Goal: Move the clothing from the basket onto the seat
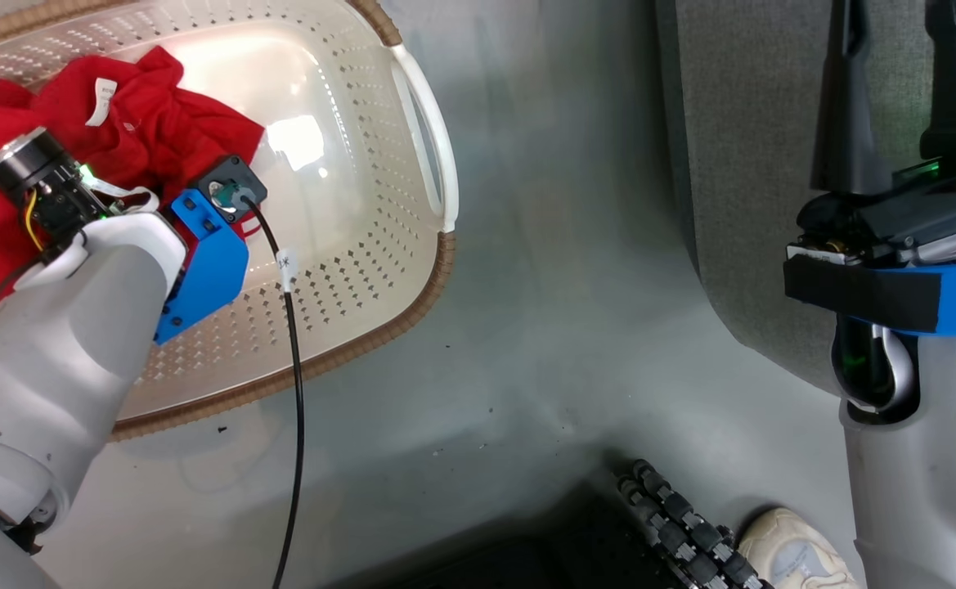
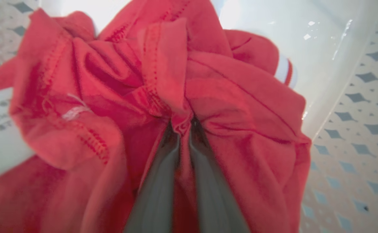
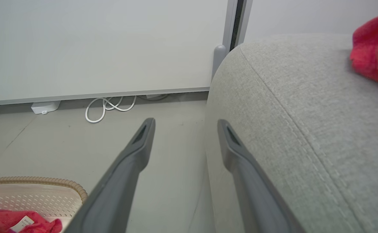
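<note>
Pinching a fold of the red clothing (image 2: 240,97) inside the basket (image 1: 347,204)
Left gripper (image 2: 184,124) has its two fingers (image 2: 163,181) clamped tight on a bunched seam of the fabric, which lies heaped at the basket's nine o'clock end in the head view. Right gripper (image 3: 184,123) hangs at two o'clock of that view over the edge of the grey seat (image 3: 305,113), jaws spread wide and holding nothing. Another red garment (image 3: 374,58) with lettering lies on the seat, at two o'clock of the right wrist view. Basket and seat stand apart on the floor (image 1: 567,286)
</note>
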### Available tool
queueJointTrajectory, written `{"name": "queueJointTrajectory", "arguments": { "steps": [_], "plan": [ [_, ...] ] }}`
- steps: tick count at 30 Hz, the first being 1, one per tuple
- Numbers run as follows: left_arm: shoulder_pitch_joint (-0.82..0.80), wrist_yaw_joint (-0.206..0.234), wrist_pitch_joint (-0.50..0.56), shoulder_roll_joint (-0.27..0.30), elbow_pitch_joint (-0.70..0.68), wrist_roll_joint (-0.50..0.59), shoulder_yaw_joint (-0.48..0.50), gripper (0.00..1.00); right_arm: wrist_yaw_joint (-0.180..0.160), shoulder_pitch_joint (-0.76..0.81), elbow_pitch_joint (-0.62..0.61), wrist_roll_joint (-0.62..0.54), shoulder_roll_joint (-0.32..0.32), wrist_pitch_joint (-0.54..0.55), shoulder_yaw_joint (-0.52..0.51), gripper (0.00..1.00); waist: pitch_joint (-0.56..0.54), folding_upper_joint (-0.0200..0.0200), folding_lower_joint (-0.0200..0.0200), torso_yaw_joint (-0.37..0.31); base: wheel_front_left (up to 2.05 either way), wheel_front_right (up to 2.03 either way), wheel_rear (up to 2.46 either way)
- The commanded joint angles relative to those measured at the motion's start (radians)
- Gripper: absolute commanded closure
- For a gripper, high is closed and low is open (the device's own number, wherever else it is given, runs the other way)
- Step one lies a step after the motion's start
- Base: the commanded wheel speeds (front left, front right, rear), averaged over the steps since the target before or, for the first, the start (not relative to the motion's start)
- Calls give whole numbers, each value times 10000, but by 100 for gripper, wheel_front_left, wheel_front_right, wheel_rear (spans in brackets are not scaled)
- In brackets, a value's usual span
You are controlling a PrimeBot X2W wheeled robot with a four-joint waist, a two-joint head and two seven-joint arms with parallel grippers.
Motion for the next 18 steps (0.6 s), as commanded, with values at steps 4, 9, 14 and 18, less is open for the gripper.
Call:
{"name": "queueJointTrajectory", "arguments": {
  "steps": [4,9,14,18],
  "plan": [
    [78,-5,-228,-128,-221,-103,-40,100,1,-141,19,-111,22,-7,-141,0,-236,0,-1,171,0,0,0],
    [147,-5,-689,-396,-467,-279,-44,100,1,-90,100,-266,22,-9,-237,0,-676,0,-1,455,0,0,0],
    [161,-5,-1449,-723,-718,-520,-46,100,1,-21,262,-448,21,-7,-353,0,-1251,0,-1,816,0,0,0],
    [114,-5,-2172,-1003,-768,-682,-33,100,1,118,416,-621,19,-9,-475,0,-1803,0,-1,1156,0,0,0]
  ]
}}
